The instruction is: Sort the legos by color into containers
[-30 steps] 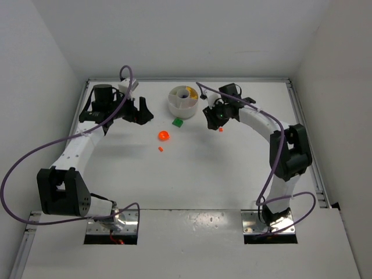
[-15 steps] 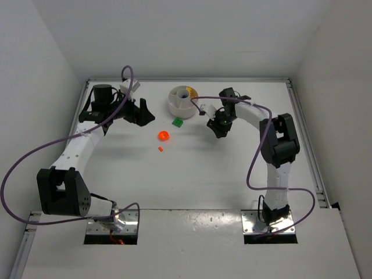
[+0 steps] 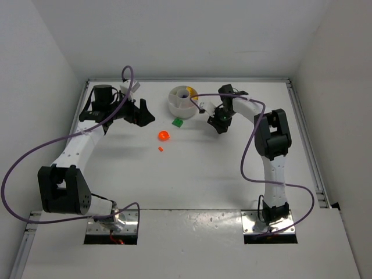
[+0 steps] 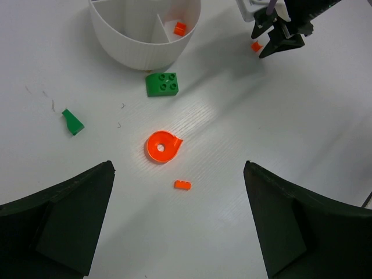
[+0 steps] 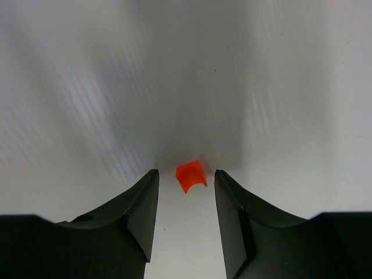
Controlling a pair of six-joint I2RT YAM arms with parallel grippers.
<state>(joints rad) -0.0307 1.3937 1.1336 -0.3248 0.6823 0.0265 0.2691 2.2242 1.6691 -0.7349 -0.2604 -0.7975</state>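
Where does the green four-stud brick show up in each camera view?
Top external: the green four-stud brick sits upper centre, just below the white divided dish.
Left wrist: upper middle, directly below the dish's ribbed wall.
Right wrist: not in it; only a small orange piece shows there.
Shared landmark: the dish, seen in top external and left wrist; the brick lies against its near side in both.

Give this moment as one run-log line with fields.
right jaws: open, small orange brick between tips, ungripped, on table | left jaws: open, empty | green brick: beside dish
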